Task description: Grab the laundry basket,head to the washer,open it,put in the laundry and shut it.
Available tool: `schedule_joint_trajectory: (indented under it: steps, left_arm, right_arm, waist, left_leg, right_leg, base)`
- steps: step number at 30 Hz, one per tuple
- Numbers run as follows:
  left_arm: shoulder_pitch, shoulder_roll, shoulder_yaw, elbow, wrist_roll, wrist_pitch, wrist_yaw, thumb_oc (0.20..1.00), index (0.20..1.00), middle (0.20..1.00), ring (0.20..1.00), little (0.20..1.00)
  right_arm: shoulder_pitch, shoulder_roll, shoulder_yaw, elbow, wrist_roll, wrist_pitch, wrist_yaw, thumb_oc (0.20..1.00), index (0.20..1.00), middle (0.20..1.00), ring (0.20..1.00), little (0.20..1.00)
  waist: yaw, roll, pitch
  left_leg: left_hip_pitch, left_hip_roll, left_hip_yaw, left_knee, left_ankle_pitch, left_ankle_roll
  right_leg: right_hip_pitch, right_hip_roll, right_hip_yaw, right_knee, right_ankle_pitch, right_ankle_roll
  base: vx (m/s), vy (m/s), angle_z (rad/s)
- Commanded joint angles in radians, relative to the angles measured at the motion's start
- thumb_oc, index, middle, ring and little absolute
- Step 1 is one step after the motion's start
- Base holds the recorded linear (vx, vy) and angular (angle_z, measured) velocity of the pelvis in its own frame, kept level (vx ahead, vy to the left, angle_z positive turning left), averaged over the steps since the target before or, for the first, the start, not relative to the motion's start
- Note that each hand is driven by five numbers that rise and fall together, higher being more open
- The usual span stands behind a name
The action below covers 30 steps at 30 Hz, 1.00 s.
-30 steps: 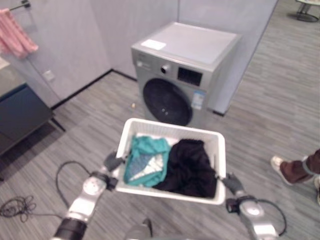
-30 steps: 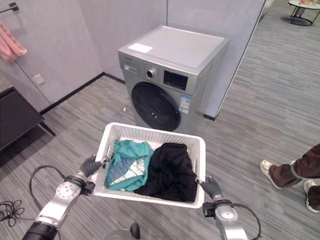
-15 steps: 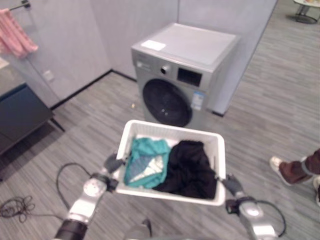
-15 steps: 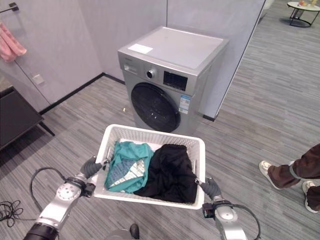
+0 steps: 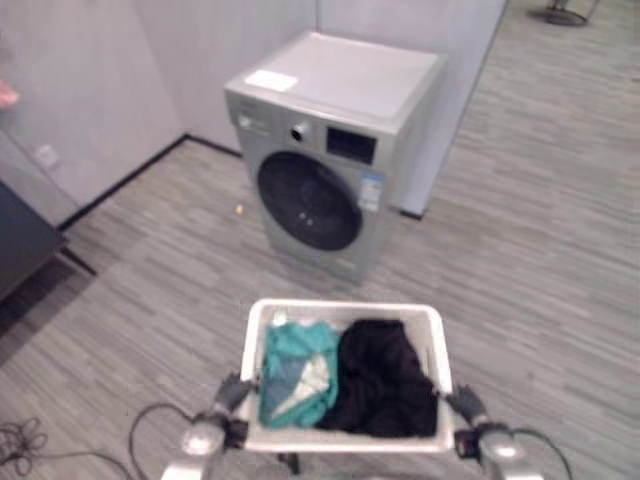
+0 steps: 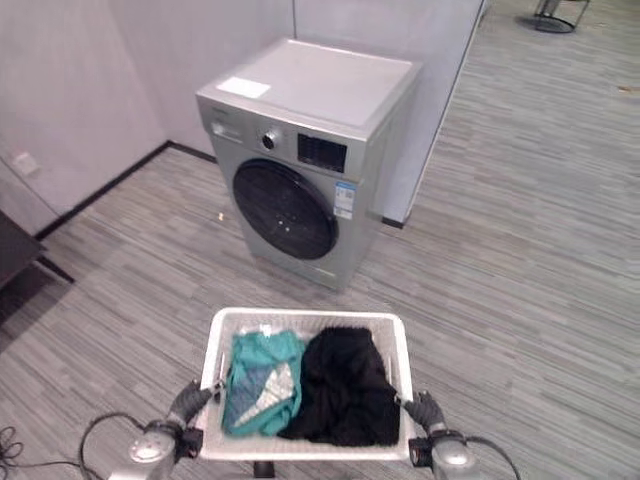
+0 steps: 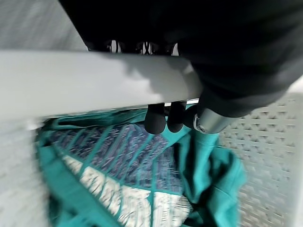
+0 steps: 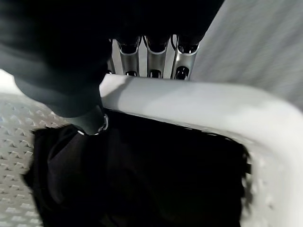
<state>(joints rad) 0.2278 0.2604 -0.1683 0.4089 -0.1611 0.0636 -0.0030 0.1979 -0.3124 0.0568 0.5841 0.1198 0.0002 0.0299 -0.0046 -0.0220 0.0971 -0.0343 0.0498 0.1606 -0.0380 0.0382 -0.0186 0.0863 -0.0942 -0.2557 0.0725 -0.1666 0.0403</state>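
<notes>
Both hands, left (image 6: 189, 401) and right (image 6: 425, 410), gripping white mesh basket (image 6: 305, 317) rims; teal (image 6: 255, 385) and black (image 6: 345, 390) clothes lying inside; washer (image 6: 300, 160) standing far, door closed.

white basket (image 6: 305, 320), teal top (image 6: 255, 375) — black garment (image 6: 345, 390)

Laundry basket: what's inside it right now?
The laundry basket holds a teal patterned garment on the robot's left side and a black garment on its right. They cover most of the basket floor, so anything beneath them is hidden.
</notes>
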Motion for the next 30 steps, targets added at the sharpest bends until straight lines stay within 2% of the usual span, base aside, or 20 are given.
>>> schedule_joint_trajectory:
  steps: [1,11,21,30]
  left_arm:
    - [-0.044,0.077,0.147,-0.017,-0.044,-0.063,0.059,0.2,0.2,0.2,0.2,0.2]
    - [-0.055,0.077,0.138,-0.006,-0.036,-0.061,0.055,0.2,0.2,0.2,0.2,0.2]
    - [-0.071,0.079,0.152,-0.024,-0.044,-0.061,0.079,0.2,0.2,0.2,0.2,0.2]
    - [-0.073,0.12,0.229,-0.13,-0.04,-0.07,0.122,0.2,0.2,0.2,0.2,0.2]
  right_arm:
    - [-0.045,-0.08,-0.135,-0.033,0.079,-0.074,-0.034,0.2,0.2,0.2,0.2,0.2]
    - [-0.043,-0.072,-0.122,-0.028,0.096,-0.065,-0.022,0.2,0.2,0.2,0.2,0.2]
    - [-0.062,-0.074,-0.14,-0.057,0.088,-0.054,-0.059,0.2,0.2,0.2,0.2,0.2]
    - [-0.075,-0.089,-0.186,-0.198,0.11,-0.033,-0.078,0.2,0.2,0.2,0.2,0.2]
  waist:
    - [-0.009,0.027,0.044]
    - [-0.006,0.02,0.039]
    - [-0.006,0.014,0.035]
    - [0.009,-0.006,0.043]
  left_leg:
    - [0.081,0.036,-0.073,-0.015,-0.106,-0.013]
    - [0.09,0.034,-0.072,-0.021,-0.108,-0.012]
    - [0.096,0.039,-0.066,-0.017,-0.116,-0.013]
    - [0.05,0.027,-0.063,0.087,-0.174,0.008]
  right_leg:
    - [-0.032,-0.075,0.1,-0.117,0.11,0.099]
    - [-0.026,-0.075,0.098,-0.122,0.111,0.099]
    - [-0.022,-0.074,0.099,-0.12,0.107,0.099]
    - [-0.042,-0.099,0.106,-0.079,0.106,0.111]
  base:
    - [0.01,0.0,-0.03]
    - [0.01,-0.006,-0.03]
    - [0.01,-0.001,0.0]
    - [0.03,0.059,-0.04]
